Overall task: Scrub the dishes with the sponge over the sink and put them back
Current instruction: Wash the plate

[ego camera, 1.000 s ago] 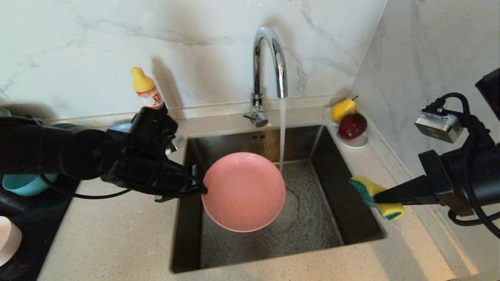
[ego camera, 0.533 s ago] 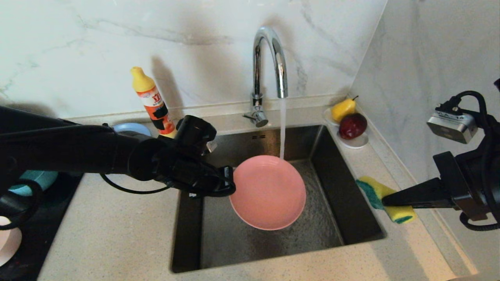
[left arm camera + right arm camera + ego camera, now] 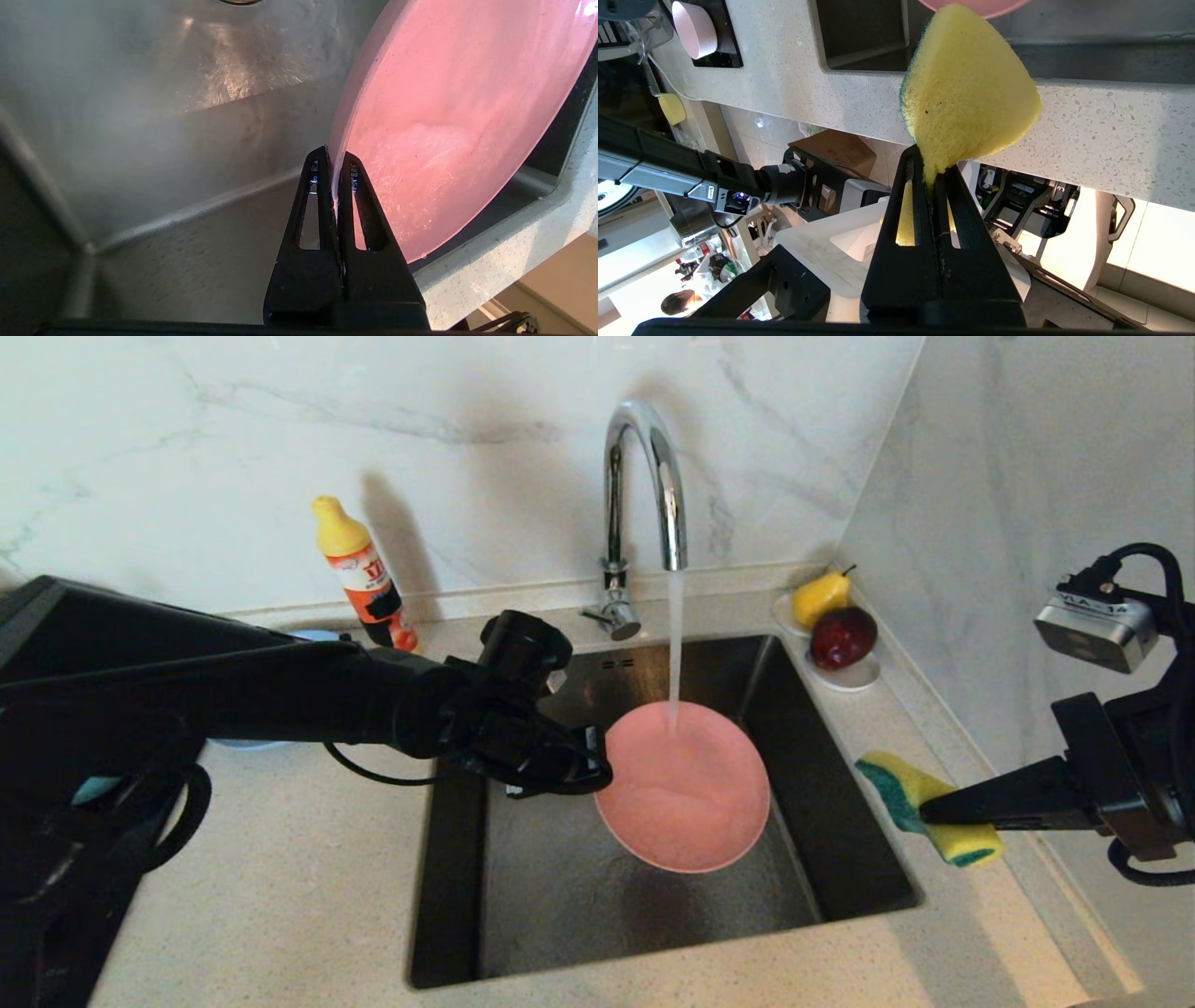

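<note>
A large pink plate hangs over the steel sink, directly under the running faucet, and water splashes on its face. My left gripper is shut on the plate's left rim; in the left wrist view the rim sits pinched between the fingers of the left gripper with the pink plate beyond. My right gripper holds the yellow-and-green sponge over the counter by the sink's right edge, apart from the plate. The right wrist view shows the right gripper squeezing the sponge.
An orange detergent bottle stands on the back counter left of the faucet. A small white dish with a pear and red fruit sits at the sink's back right corner. A pale pink bowl rests on a dark mat at the far left.
My left arm has carried the pink plate rightward and back, from the sink's left part to under the water stream. The right gripper with the sponge has drifted slightly right.
</note>
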Available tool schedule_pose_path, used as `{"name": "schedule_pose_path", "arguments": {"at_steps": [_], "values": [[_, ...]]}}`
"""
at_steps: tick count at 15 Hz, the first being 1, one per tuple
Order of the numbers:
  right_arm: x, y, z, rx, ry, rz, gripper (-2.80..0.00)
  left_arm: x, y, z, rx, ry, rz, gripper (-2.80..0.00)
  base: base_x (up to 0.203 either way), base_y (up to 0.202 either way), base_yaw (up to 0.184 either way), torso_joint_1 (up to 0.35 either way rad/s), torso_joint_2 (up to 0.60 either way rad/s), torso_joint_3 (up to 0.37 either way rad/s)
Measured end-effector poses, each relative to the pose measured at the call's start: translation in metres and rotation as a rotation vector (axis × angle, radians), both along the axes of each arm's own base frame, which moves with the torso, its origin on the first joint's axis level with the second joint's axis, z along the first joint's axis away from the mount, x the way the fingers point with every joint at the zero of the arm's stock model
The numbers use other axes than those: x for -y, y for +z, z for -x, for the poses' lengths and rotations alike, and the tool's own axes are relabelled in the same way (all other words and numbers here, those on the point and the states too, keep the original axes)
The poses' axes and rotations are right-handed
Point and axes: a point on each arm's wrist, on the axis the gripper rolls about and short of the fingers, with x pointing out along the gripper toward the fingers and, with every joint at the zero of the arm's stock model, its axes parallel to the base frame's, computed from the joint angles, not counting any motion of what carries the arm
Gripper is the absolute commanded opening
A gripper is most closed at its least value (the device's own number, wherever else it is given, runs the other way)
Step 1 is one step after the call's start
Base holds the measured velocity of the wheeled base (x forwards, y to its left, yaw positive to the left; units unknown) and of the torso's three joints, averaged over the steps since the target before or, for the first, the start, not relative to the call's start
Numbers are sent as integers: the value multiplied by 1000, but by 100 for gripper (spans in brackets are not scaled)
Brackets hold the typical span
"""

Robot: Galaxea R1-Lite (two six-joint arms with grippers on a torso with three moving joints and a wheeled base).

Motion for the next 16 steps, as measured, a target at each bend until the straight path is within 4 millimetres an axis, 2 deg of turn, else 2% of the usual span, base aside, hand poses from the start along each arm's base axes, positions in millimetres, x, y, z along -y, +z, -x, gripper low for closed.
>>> {"name": "schedule_pose_path", "arguments": {"at_steps": [5,10,16], "values": [[-1,-2,-2,-7,1,3,-280,1,-7,1,-8,55,-59,-280,0,0,0,0,0,0],[-6,-11,-7,-44,32,5,-280,-29,3,22,53,201,-245,-280,0,0,0,0,0,0],[-8,-20,-10,-81,49,8,-280,-67,33,44,205,412,-469,-280,0,0,0,0,0,0]]}}
